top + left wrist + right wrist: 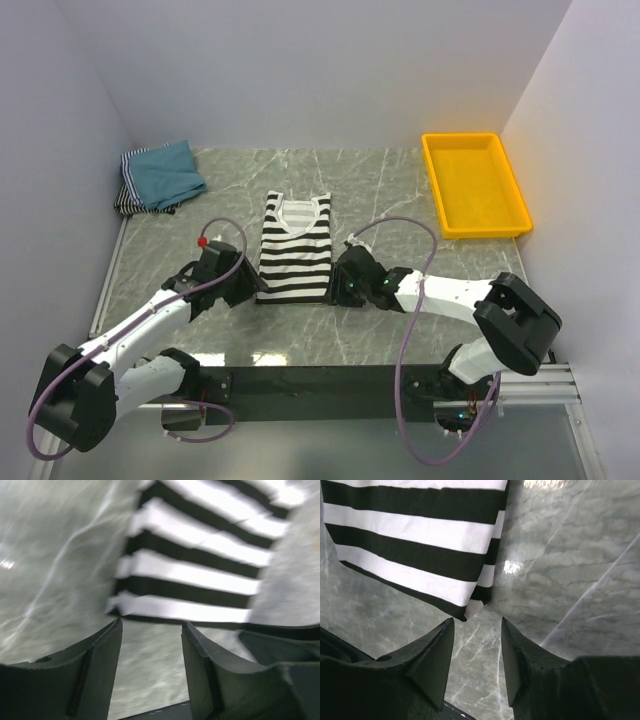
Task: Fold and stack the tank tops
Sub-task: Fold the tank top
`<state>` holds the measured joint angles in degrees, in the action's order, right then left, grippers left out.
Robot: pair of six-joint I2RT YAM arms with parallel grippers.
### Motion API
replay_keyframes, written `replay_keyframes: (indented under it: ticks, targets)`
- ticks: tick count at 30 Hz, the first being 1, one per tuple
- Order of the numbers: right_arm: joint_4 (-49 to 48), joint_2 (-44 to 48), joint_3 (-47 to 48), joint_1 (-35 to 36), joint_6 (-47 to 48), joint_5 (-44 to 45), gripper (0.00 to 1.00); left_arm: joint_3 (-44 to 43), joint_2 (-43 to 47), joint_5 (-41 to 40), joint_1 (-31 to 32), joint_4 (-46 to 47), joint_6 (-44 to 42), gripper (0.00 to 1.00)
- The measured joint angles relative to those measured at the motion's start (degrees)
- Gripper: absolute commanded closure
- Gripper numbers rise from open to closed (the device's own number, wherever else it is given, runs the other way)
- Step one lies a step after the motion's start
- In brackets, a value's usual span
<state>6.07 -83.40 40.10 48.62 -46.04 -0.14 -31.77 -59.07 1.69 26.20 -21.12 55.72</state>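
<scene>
Striped tank top (295,255) flat on table (380,190), left gripper (152,622) and right gripper (477,620) spread, apparently empty, at its hem

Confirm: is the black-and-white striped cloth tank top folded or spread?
Spread lengthwise: the striped tank top shows neckline and hem, uncovered. Side folds: cannot tell.

Lab booth: white walls (330,70), marble tabletop (380,190).

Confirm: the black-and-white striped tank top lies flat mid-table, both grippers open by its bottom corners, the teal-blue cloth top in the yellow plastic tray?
No. The teal-blue cloth top lies in the far left corner, outside the yellow plastic tray; the top external view shows it.
</scene>
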Motion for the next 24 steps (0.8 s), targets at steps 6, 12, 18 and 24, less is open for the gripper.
replay_keyframes:
  ticks: [6,12,18,24]
  targets:
    - [-3.9,0.0,-2.2,0.4,-3.4,-0.8,0.49,6.7,0.0,0.0,0.0,-0.7,-0.1,0.41]
    - [-6.4,0.0,-3.9,0.9,-6.1,-0.8,0.48,8.0,0.0,0.0,0.0,1.0,0.0,0.40]
    - [-9.6,-0.1,-5.4,1.1,-9.6,-0.1,0.50,8.9,0.0,-0.1,0.0,3.3,0.9,0.42]
    - [-12.6,-0.9,-7.9,1.1,-12.5,0.6,0.55,9.0,-1.1,-0.2,0.0,5.4,1.4,0.43]
